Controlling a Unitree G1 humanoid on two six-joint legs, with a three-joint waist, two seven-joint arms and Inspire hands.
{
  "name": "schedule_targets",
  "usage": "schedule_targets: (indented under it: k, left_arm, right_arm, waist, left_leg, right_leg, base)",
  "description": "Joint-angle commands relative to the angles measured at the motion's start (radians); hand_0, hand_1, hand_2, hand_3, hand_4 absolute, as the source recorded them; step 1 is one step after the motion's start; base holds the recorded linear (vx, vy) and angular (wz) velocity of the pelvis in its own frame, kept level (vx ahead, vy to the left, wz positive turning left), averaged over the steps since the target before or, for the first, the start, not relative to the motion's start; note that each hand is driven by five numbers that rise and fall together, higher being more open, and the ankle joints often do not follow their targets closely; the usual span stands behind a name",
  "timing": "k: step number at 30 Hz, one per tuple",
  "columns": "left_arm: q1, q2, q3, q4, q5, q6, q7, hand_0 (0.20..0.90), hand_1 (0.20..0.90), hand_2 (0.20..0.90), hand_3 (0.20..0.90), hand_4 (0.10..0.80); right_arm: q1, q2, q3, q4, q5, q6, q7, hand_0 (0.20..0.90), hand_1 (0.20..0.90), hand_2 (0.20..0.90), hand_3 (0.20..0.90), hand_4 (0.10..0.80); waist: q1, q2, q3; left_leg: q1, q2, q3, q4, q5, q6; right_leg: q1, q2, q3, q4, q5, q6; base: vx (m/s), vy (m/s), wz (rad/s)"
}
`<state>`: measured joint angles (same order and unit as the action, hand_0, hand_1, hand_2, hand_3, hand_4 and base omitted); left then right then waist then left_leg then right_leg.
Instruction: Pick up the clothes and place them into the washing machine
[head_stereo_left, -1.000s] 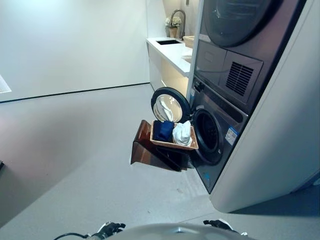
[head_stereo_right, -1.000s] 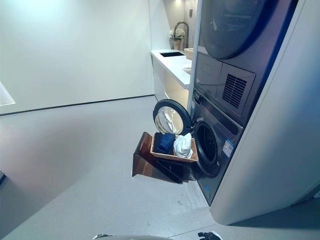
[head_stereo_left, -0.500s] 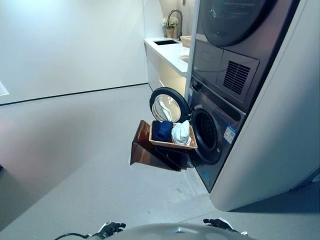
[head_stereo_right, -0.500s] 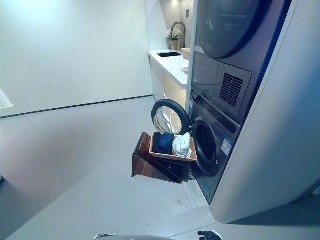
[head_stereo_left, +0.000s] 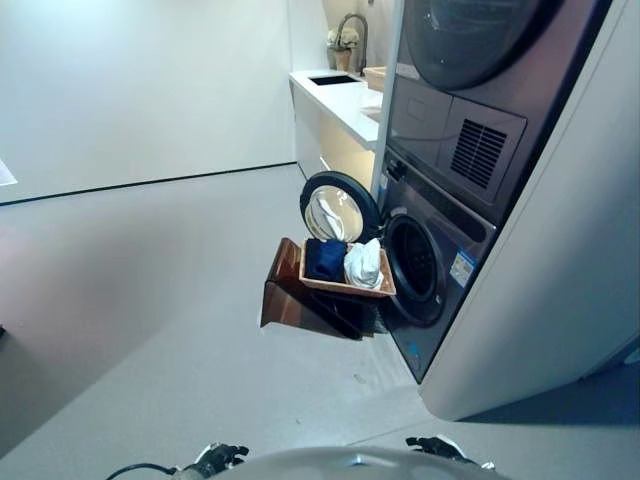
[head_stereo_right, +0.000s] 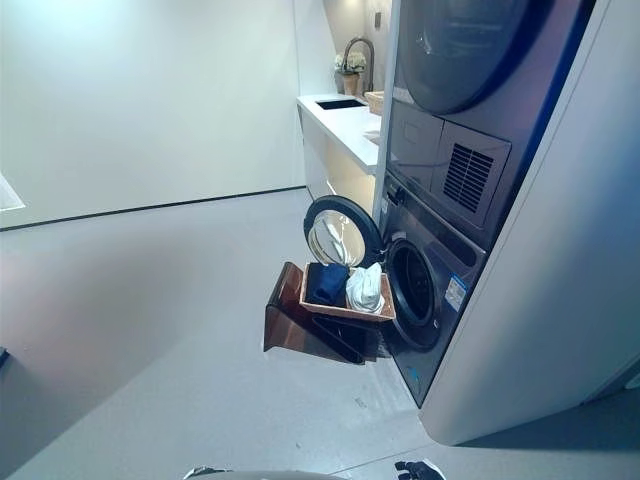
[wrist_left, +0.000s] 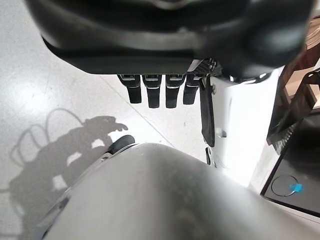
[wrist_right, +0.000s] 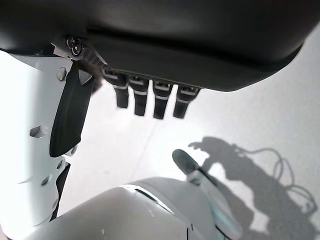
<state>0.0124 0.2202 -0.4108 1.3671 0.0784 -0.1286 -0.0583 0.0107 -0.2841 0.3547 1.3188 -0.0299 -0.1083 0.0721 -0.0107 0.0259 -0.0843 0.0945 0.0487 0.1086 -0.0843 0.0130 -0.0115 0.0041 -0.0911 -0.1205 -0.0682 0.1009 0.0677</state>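
Observation:
A wooden basket (head_stereo_left: 343, 289) rests on a brown stand (head_stereo_left: 296, 301) in front of the washing machine (head_stereo_left: 437, 262). A dark blue garment (head_stereo_left: 325, 259) and a white one (head_stereo_left: 363, 264) lie in the basket. The machine's round door (head_stereo_left: 338, 211) is swung open to the left, and the dark drum opening (head_stereo_left: 414, 270) shows beside the basket. Both hands hang low, far from the basket. In its wrist view my left hand (wrist_left: 160, 91) has straight fingers and holds nothing. My right hand (wrist_right: 149, 97) looks the same in its own view.
A dryer (head_stereo_left: 470, 45) is stacked on the washing machine inside a white cabinet (head_stereo_left: 565, 270). Behind stands a white counter (head_stereo_left: 345, 105) with a sink, a tap and a small plant (head_stereo_left: 342, 42). Grey floor (head_stereo_left: 150, 300) stretches between me and the basket.
The camera has shifted slightly. The basket, the clothes and the door stand where they were.

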Motion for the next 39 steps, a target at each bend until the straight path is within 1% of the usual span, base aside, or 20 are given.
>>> schedule_targets:
  k: [1, 6, 9, 12, 15, 17, 19, 20, 21, 24, 26, 28, 29, 31, 32, 33, 34, 36, 38, 39]
  left_arm:
    - [-0.103, 0.032, 0.053, 0.031, -0.012, -0.011, 0.057, 0.9, 0.9, 0.9, 0.9, 0.8]
    - [-0.133, 0.072, 0.035, -0.041, 0.002, -0.043, 0.108, 0.9, 0.9, 0.9, 0.9, 0.8]
    - [-0.129, 0.09, 0.017, -0.082, 0.005, -0.06, 0.102, 0.9, 0.9, 0.9, 0.9, 0.8]
    - [-0.124, 0.102, 0.023, -0.087, -0.007, -0.073, 0.101, 0.9, 0.9, 0.9, 0.9, 0.8]
    - [-0.119, 0.104, 0.021, -0.073, -0.01, -0.084, 0.102, 0.9, 0.9, 0.9, 0.9, 0.8]
    - [-0.12, 0.102, 0.021, -0.065, -0.01, -0.086, 0.106, 0.9, 0.9, 0.9, 0.9, 0.8]
    - [-0.128, 0.098, 0.029, -0.048, -0.034, -0.09, 0.115, 0.9, 0.9, 0.9, 0.9, 0.8]
    - [-0.138, 0.097, 0.032, -0.042, -0.048, -0.093, 0.125, 0.9, 0.9, 0.9, 0.9, 0.8]
    - [-0.152, 0.092, 0.024, -0.038, -0.058, -0.097, 0.135, 0.9, 0.9, 0.9, 0.9, 0.8]
    - [-0.164, 0.075, 0.002, -0.03, -0.071, -0.1, 0.136, 0.9, 0.9, 0.9, 0.9, 0.8]
    - [-0.155, 0.067, -0.002, -0.021, -0.071, -0.094, 0.125, 0.9, 0.9, 0.9, 0.9, 0.8]
    - [-0.142, 0.054, 0.002, -0.018, -0.082, -0.084, 0.123, 0.9, 0.9, 0.9, 0.9, 0.8]
    - [-0.144, 0.048, -0.005, -0.021, -0.089, -0.085, 0.123, 0.9, 0.9, 0.9, 0.9, 0.8]
    - [-0.147, 0.037, -0.011, -0.037, -0.103, -0.088, 0.116, 0.9, 0.9, 0.9, 0.9, 0.8]
    - [-0.148, 0.035, -0.004, -0.039, -0.11, -0.084, 0.111, 0.9, 0.9, 0.9, 0.9, 0.8]
    - [-0.148, 0.036, -0.004, -0.039, -0.11, -0.084, 0.11, 0.9, 0.9, 0.9, 0.9, 0.8]
    - [-0.151, 0.035, 0.004, -0.038, -0.118, -0.082, 0.112, 0.9, 0.9, 0.9, 0.9, 0.8]
    - [-0.154, 0.03, 0.002, -0.041, -0.128, -0.083, 0.115, 0.9, 0.9, 0.9, 0.9, 0.8]
    - [-0.155, 0.03, 0.004, -0.039, -0.133, -0.082, 0.113, 0.9, 0.9, 0.9, 0.9, 0.8]
    - [-0.155, 0.032, 0.006, -0.04, -0.133, -0.082, 0.115, 0.9, 0.9, 0.9, 0.9, 0.8]
  right_arm:
    - [-0.053, 0.023, 0.039, 0.027, 0.008, 0.0, 0.005, 0.9, 0.9, 0.9, 0.9, 0.8]
    - [-0.05, 0.015, -0.005, -0.002, 0.088, -0.022, -0.033, 0.9, 0.9, 0.9, 0.9, 0.8]
    - [-0.026, 0.012, -0.015, -0.006, 0.11, -0.033, -0.036, 0.9, 0.9, 0.9, 0.9, 0.8]
    - [-0.011, 0.02, -0.026, 0.002, 0.141, -0.045, -0.04, 0.9, 0.9, 0.9, 0.9, 0.8]
    - [-0.005, 0.019, -0.034, -0.011, 0.158, -0.052, -0.043, 0.9, 0.9, 0.9, 0.9, 0.8]
    - [-0.005, 0.019, -0.036, -0.01, 0.161, -0.055, -0.047, 0.9, 0.9, 0.9, 0.9, 0.8]
    - [-0.006, 0.02, -0.035, -0.017, 0.157, -0.06, -0.053, 0.9, 0.9, 0.9, 0.9, 0.8]
    - [-0.009, 0.02, -0.035, -0.021, 0.147, -0.059, -0.058, 0.9, 0.9, 0.9, 0.9, 0.8]
    - [-0.007, 0.019, -0.039, -0.029, 0.135, -0.054, -0.063, 0.9, 0.9, 0.9, 0.9, 0.8]
    - [0.003, 0.018, -0.049, -0.021, 0.118, -0.043, -0.063, 0.9, 0.9, 0.9, 0.9, 0.8]
    - [0.023, 0.024, -0.065, -0.013, 0.126, -0.045, -0.053, 0.9, 0.9, 0.9, 0.9, 0.8]
    - [0.035, 0.017, -0.062, -0.015, 0.109, -0.047, -0.037, 0.9, 0.9, 0.9, 0.9, 0.8]
    - [0.033, 0.011, -0.06, -0.017, 0.11, -0.045, -0.036, 0.9, 0.9, 0.9, 0.9, 0.8]
    - [0.025, 0.002, -0.048, -0.015, 0.116, -0.049, -0.026, 0.9, 0.9, 0.9, 0.9, 0.8]
    - [0.014, -0.005, -0.044, -0.008, 0.126, -0.046, -0.024, 0.9, 0.9, 0.9, 0.9, 0.8]
    - [0.014, -0.004, -0.044, -0.008, 0.126, -0.046, -0.024, 0.9, 0.9, 0.9, 0.9, 0.8]
    - [0.002, -0.01, -0.036, -0.008, 0.126, -0.047, -0.026, 0.9, 0.9, 0.9, 0.9, 0.8]
    - [-0.029, -0.022, -0.015, -0.015, 0.125, -0.046, -0.029, 0.9, 0.9, 0.9, 0.9, 0.8]
    - [-0.057, -0.033, -0.004, -0.017, 0.128, -0.044, -0.032, 0.9, 0.9, 0.9, 0.9, 0.8]
    - [-0.076, -0.039, 0.001, -0.017, 0.132, -0.041, -0.035, 0.9, 0.9, 0.9, 0.9, 0.8]
  waist:
    - [-0.006, -0.08, 0.077]
    - [-0.016, -0.08, 0.126]
    - [-0.026, -0.076, 0.144]
    - [-0.035, -0.075, 0.161]
    - [-0.051, -0.069, 0.171]
    - [-0.058, -0.066, 0.172]
    - [-0.074, -0.067, 0.179]
    - [-0.086, -0.072, 0.18]
    - [-0.111, -0.075, 0.18]
    - [-0.149, -0.061, 0.175]
    - [-0.168, -0.054, 0.153]
    - [-0.169, -0.033, 0.134]
    - [-0.172, -0.025, 0.131]
    - [-0.167, -0.012, 0.117]
    - [-0.151, -0.017, 0.123]
    - [-0.154, -0.022, 0.121]
    - [-0.136, -0.025, 0.131]
    - [-0.114, -0.045, 0.149]
    - [-0.091, -0.062, 0.165]
    - [-0.075, -0.072, 0.174]
  left_leg:
    - [-0.101, -0.094, -0.005, 0.161, -0.164, 0.055]
    - [-0.123, -0.109, -0.021, 0.228, -0.202, 0.076]
    - [-0.115, -0.116, -0.034, 0.261, -0.236, 0.093]
    - [-0.102, -0.115, -0.041, 0.306, -0.271, 0.107]
    - [-0.09, -0.111, -0.054, 0.334, -0.306, 0.109]
    - [-0.081, -0.108, -0.055, 0.342, -0.319, 0.105]
    - [-0.037, -0.104, -0.064, 0.324, -0.338, 0.089]
    - [0.0, -0.105, -0.073, 0.307, -0.341, 0.074]
    - [0.069, -0.098, -0.098, 0.261, -0.349, 0.045]
    - [0.157, -0.068, -0.14, 0.197, -0.354, 0.015]
    - [0.196, -0.029, -0.157, 0.186, -0.336, -0.005]
    - [0.202, 0.024, -0.177, 0.208, -0.253, -0.026]
    - [0.17, 0.036, -0.185, 0.235, -0.227, -0.033]
    - [0.089, 0.074, -0.186, 0.371, -0.101, -0.053]
    - [0.008, 0.087, -0.178, 0.555, -0.01, -0.055]
    - [0.006, 0.082, -0.181, 0.552, -0.005, -0.055]
    - [-0.034, 0.076, -0.181, 0.638, 0.021, -0.052]
    - [-0.108, 0.041, -0.192, 0.753, 0.056, -0.043]
    - [-0.174, 0.045, -0.165, 0.774, 0.059, -0.037]
    - [-0.224, 0.044, -0.145, 0.758, 0.035, -0.03]
  right_leg:
    - [-0.044, -0.106, 0.029, 0.15, -0.102, 0.056]
    - [-0.118, -0.117, 0.036, 0.326, -0.113, 0.05]
    - [-0.161, -0.12, 0.046, 0.448, -0.088, 0.039]
    - [-0.201, -0.109, 0.053, 0.552, -0.065, 0.028]
    - [-0.262, -0.096, 0.058, 0.559, -0.094, 0.019]
    - [-0.291, -0.09, 0.059, 0.537, -0.11, 0.014]
    - [-0.348, -0.101, 0.044, 0.453, -0.094, 0.02]
    - [-0.378, -0.103, 0.032, 0.367, -0.056, 0.031]
    - [-0.405, -0.104, 0.025, 0.199, 0.021, 0.059]
    - [-0.438, -0.094, 0.071, 0.066, 0.104, 0.084]
    - [-0.426, -0.057, 0.125, 0.061, 0.127, 0.073]
    - [-0.44, -0.016, 0.119, 0.124, 0.125, 0.051]
    - [-0.434, -0.006, 0.11, 0.124, 0.121, 0.044]
    - [-0.409, 0.023, 0.08, 0.123, 0.088, 0.011]
    - [-0.347, 0.044, 0.066, 0.108, 0.054, -0.03]
    - [-0.349, 0.038, 0.066, 0.107, 0.054, -0.03]
    - [-0.31, 0.047, 0.062, 0.09, 0.038, -0.047]
    - [-0.263, 0.04, 0.065, 0.076, 0.018, -0.065]
    - [-0.227, 0.034, 0.071, 0.082, -0.009, -0.076]
    - [-0.208, 0.031, 0.075, 0.084, -0.025, -0.077]
  base:
    - [0.02, 0.103, -0.03]
    - [0.043, 0.108, 0.01]
    - [0.145, 0.101, 0.06]
    - [0.156, 0.064, 0.08]
    - [0.207, 0.026, -0.04]
    - [0.211, -0.028, -0.24]
    - [0.262, -0.069, -0.26]
    - [0.433, -0.14, -0.12]
    - [0.566, -0.183, 0.01]
    - [0.445, -0.15, 0.26]
    - [0.384, -0.216, 0.61]
    - [0.369, -0.284, 1.01]
    - [0.263, -0.262, 0.68]
    - [0.328, -0.357, 0.58]
    - [0.331, -0.343, 0.5]
    - [0.305, -0.297, 0.3]
    - [0.166, -0.175, 0.07]
    - [0.235, -0.22, -0.15]
    - [0.225, -0.153, -0.18]
    - [0.256, -0.111, 0.03]
